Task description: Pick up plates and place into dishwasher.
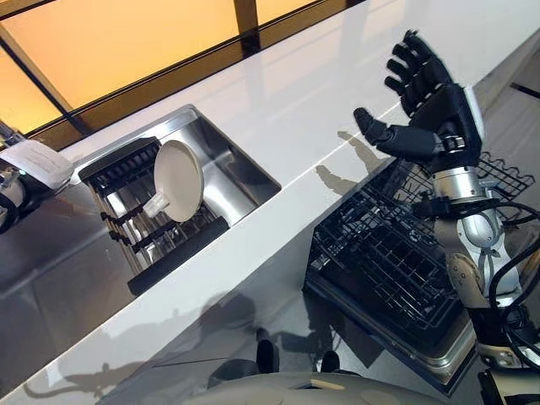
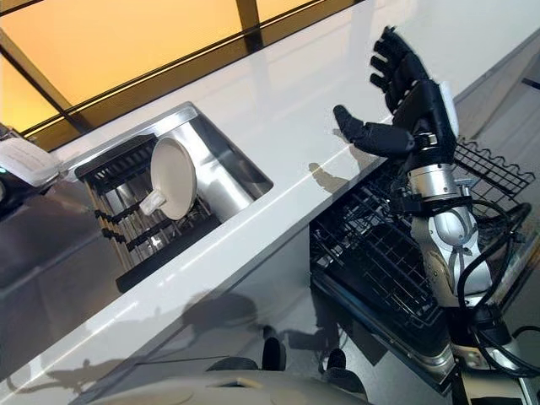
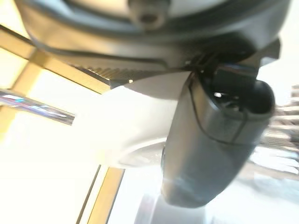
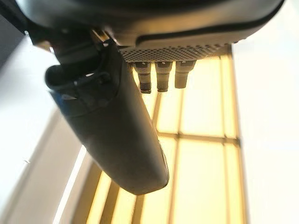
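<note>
Nearest the robot, the black wire dishwasher rack (image 1: pixel 396 270) stands pulled out below the front edge of the desk (image 1: pixel 295 110), its tines and grid bare as far as can be seen. Above the rack's far corner the right hand (image 1: pixel 434 118) is raised over the desk edge, palm turned toward the sink, fingers (image 1: pixel 413 63) straight and spread and the thumb (image 1: pixel 380 135) standing out sideways; it is released and grasps nothing. The right wrist view shows the thumb and the straight fingertips against the amber panes.

The desk is a glossy white slab running diagonally. Farther along it from the rack the steel sink (image 1: pixel 224 164) is sunk into it. In the sink a black drying rack (image 1: pixel 139 219) holds one cream plate (image 1: pixel 177 181). The plate stands on edge, nearly upright, leaning slightly, its face turned toward the dishwasher rack and its disc set crosswise between the rack's slots. A small pale piece (image 1: pixel 156 202) sits at its lower rim; what it is cannot be told.

Beyond the sink, at the far side from the dishwasher rack, the left hand (image 1: pixel 29 164) shows a white cover; whether its fingers are curled or straight I cannot tell. No readable writing shows on anything.

Behind the desk runs a wall of amber glowing panes (image 1: pixel 126 42) in dark frames.
</note>
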Robot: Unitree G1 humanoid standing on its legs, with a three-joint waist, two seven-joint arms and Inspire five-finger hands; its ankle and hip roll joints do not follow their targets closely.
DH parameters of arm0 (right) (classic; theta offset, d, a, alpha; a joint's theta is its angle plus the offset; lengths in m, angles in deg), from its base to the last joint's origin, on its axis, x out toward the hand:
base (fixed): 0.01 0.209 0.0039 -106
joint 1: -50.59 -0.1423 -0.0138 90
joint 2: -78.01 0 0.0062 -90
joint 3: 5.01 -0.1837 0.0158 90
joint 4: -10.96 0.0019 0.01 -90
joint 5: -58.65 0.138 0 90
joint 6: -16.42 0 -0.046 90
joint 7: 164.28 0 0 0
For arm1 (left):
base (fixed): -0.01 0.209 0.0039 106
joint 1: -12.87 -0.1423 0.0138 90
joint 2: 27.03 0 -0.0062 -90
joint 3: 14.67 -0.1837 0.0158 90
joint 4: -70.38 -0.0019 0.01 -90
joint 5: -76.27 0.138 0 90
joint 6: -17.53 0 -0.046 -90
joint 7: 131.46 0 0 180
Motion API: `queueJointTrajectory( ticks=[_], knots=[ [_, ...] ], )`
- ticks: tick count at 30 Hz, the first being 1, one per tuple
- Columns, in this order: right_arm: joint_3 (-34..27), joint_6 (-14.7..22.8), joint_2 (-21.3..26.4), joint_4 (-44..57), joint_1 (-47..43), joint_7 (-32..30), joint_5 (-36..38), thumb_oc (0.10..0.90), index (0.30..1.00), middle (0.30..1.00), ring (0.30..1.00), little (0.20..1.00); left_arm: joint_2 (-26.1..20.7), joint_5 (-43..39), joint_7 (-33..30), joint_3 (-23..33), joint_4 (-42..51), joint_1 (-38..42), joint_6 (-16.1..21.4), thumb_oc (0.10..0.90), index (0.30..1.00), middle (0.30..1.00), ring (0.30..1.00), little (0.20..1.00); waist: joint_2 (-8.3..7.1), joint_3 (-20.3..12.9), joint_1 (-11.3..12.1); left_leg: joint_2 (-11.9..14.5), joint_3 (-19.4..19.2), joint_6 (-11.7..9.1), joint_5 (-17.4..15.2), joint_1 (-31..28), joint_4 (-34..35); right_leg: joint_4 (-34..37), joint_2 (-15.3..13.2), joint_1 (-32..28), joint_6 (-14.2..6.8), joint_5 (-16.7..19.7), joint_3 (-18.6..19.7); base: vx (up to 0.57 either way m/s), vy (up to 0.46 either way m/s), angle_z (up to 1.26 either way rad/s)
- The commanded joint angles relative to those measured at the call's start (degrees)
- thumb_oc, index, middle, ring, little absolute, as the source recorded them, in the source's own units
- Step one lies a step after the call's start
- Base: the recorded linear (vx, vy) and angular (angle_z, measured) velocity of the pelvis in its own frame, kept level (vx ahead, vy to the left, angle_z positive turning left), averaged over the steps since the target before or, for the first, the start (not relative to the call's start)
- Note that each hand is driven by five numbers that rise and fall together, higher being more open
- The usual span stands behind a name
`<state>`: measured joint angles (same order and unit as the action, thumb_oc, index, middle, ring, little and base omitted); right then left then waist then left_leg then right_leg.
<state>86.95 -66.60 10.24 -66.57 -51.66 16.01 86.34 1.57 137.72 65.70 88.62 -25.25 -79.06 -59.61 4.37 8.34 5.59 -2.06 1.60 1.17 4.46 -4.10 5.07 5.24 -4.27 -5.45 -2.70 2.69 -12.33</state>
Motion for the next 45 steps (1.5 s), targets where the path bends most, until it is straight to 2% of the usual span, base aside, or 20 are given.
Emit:
queueJointTrajectory(
  ticks=[1, 2, 3, 4, 7, 11, 13, 18, 19, 26, 31, 35, 38, 45],
  knots=[
    [0.62, 6.46, 4.98, 3.4, -10.41, 1.03, -8.57, 0.8, 0.9, 0.9, 0.9, 0.9, -11.1, -8.13, -21.83, 8.42, -3.54, 6.23, -11.49, 0.243, 0.422, 0.422, 0.422, 0.343, 0.16, -3.65, -0.49, -3.26, -0.62, 0.87, -8.66, -1.47, -3.34, -6.18, 3.59, -0.37, -0.65, -8.42, -1.74, 0.01, -0.011, 0.17],
    [0.85, 7.62, 5.97, 3.34, -10.15, -0.04, -13.63, 0.8, 0.9, 0.9, 0.9, 0.9, -10.66, -11.87, -26.23, 9.33, -3.45, 6.01, -10.37, 0.1, 0.3, 0.3, 0.3, 0.2, 0.05, -3.98, -0.18, -3.1, -0.42, 0.57, -8.27, -1.28, -2.94, -6.06, 3.72, -0.39, -0.54, -8.52, -1.74, 0.01, -0.003, 0.25],
    [0.97, 8.16, 6.21, 3.22, -10.03, -0.61, -15.51, 0.8, 0.9, 0.9, 0.9, 0.9, -10.42, -14.11, -27.85, 10.16, -3.19, 5.32, -10.43, 0.1, 0.3, 0.3, 0.3, 0.2, 0.04, -4.13, -0.11, -3.03, -0.34, 0.42, -8.07, -1.21, -2.7, -6.01, 3.8, -0.34, -0.49, -8.55, -1.69, 0.02, 0.008, 0.3],
    [0.57, 8.72, 7.29, 3.36, -9.96, -1.58, -18.21, 0.8, 0.9, 0.9, 0.9, 0.9, -8.62, -15.63, -31.55, 11.36, -1.86, 4.68, -8.94, 0.1, 0.3, 0.3, 0.3, 0.2, -0.29, -4.3, -0.03, -2.9, -0.22, 0.27, -7.86, -1.2, -2.26, -5.82, 4.04, -0.42, -0.38, -8.68, -1.46, 0.02, 0.016, 0.25],
    [0.49, 9.27, 8.61, 3.79, -10.68, -3.2, -24.2, 0.8, 0.9, 0.9, 0.9, 0.9, -2.67, -20.7, -37.35, 13.27, 2.6, 3.19, -4.32, 0.1, 0.3, 0.3, 0.3, 0.2, -0.88, -4.48, -0.39, -2.69, 0.51, -0.12, -7.48, -1.39, -1.4, -5.46, 4.57, -0.6, 0.02, -8.98, -0.53, 0.02, 0.034, 0.15],
    [-0.17, 9.06, 9.59, 4.48, -11.48, -2.84, -27.08, 0.8, 0.9, 0.9, 0.9, 0.9, 5.18, -23.99, -40.65, 14.24, 10.87, 2.29, 0.28, 0.1, 0.3, 0.3, 0.3, 0.2, -1.68, -4.93, -0.5, -2.41, 0.96, -0.42, -7.14, -1.55, -0.64, -5.12, 4.95, -0.75, 0.29, -9.12, -0.04, 0.02, 0.058, 0.07],
    [-0.2, 9.23, 9.68, 4.77, -11.95, -2.73, -27.96, 0.8, 0.9, 0.9, 0.9, 0.9, 7.11, -24.71, -40.66, 13.77, 12.71, 2.85, 1.89, 0.1, 0.3, 0.3, 0.3, 0.2, -1.97, -5.08, -0.72, -2.33, 1.0, -0.44, -7.07, -1.58, -0.53, -5.15, 5.1, -0.75, 0.37, -9.12, 0.33, 0.02, 0.06, -0.01],
    [0.79, 9.61, 8.97, 5.23, -13.7, -3.79, -31.01, 0.8, 0.9, 0.9, 0.9, 0.9, 11.01, -28.63, -37.62, 10.01, 15.44, 6.6, 5.17, 0.1, 0.3, 0.3, 0.3, 0.2, -2.38, -5.41, -1.15, -2.35, 0.87, -0.31, -7.09, -1.71, -0.4, -5.34, 5.42, -0.62, 0.41, -9.05, 1.13, 0.02, 0.063, -0.01],
    [1.23, 9.86, 8.8, 5.72, -14.43, -3.84, -31.94, 0.8, 0.9, 0.9, 0.9, 0.9, 12.22, -30.25, -35.39, 8.63, 16.29, 7.87, 6.14, 0.1, 0.3, 0.3, 0.3, 0.2, -2.55, -5.48, -1.53, -2.37, 0.69, -0.22, -7.17, -1.86, -0.41, -5.36, 5.46, -0.62, 0.38, -8.99, 1.45, 0.03, 0.071, -0.04],
    [3.76, 11.81, 9.16, 7.23, -17.65, -3.24, -35.98, 0.8, 0.9, 0.9, 0.9, 0.9, 16.18, -36.98, -28.32, 0.7, 17.95, 15.02, 8.64, 0.1, 0.3, 0.3, 0.3, 0.2, -2.77, -5.53, -2.68, -2.5, -0.36, 0.21, -7.59, -2.51, -0.41, -5.51, 5.55, -0.62, 0.06, -8.76, 2.92, 0.02, 0.064, -0.06],
    [6.85, 13.3, 12.37, 8.15, -21.96, 0.2, -41.52, 0.8, 0.9, 0.9, 0.9, 0.9, 15.71, -39.51, -25.15, -3.87, 18.04, 20.73, 8.34, 0.1, 0.3, 0.3, 0.3, 0.2, -3.02, -6.01, -3.28, -2.66, -0.94, 0.39, -7.67, -2.66, -0.28, -5.58, 5.62, -0.44, -0.22, -8.54, 3.68, 0.01, 0.053, -0.07],
    [8.2, 14.6, 15.48, 9.1, -25.08, -0.12, -43.37, 0.8, 0.9, 0.9, 0.9, 0.9, 14.46, -43.93, -22.77, -6.25, 17.85, 24.71, 8.31, 0.1, 0.3, 0.3, 0.3, 0.2, -3.23, -6.35, -3.6, -2.73, -1.28, 0.48, -7.65, -2.7, -0.19, -5.54, 5.66, -0.38, -0.38, -8.3, 4.24, 0.01, 0.035, -0.06],
    [9.26, 15.37, 15.92, 9.7, -26.89, 0.41, -43.11, 0.8, 0.9, 0.9, 0.9, 0.9, 15.0, -46.4, -21.28, -8.14, 18.08, 26.87, 8.41, 0.1, 0.3, 0.3, 0.3, 0.2, -3.34, -6.34, -3.83, -2.83, -1.18, 0.57, -7.71, -2.82, -0.19, -5.55, 5.68, -0.3, -0.49, -8.1, 4.87, 0.0, 0.009, -0.03],
    [12.28, 14.4, 15.7, 10.83, -29.29, 7.78, -35.93, 0.8, 0.9, 0.9, 0.9, 0.9, 16.4, -47.9, -20.42, -11.74, 18.51, 30.13, 8.08, 0.1, 0.3, 0.3, 0.3, 0.2, -3.44, -6.28, -4.19, -2.84, -1.35, 0.68, -7.72, -2.93, -0.13, -5.82, 5.6, -0.16, -0.6, -7.97, 5.26, 0.0, 0.0, 0.0]
  ],
)
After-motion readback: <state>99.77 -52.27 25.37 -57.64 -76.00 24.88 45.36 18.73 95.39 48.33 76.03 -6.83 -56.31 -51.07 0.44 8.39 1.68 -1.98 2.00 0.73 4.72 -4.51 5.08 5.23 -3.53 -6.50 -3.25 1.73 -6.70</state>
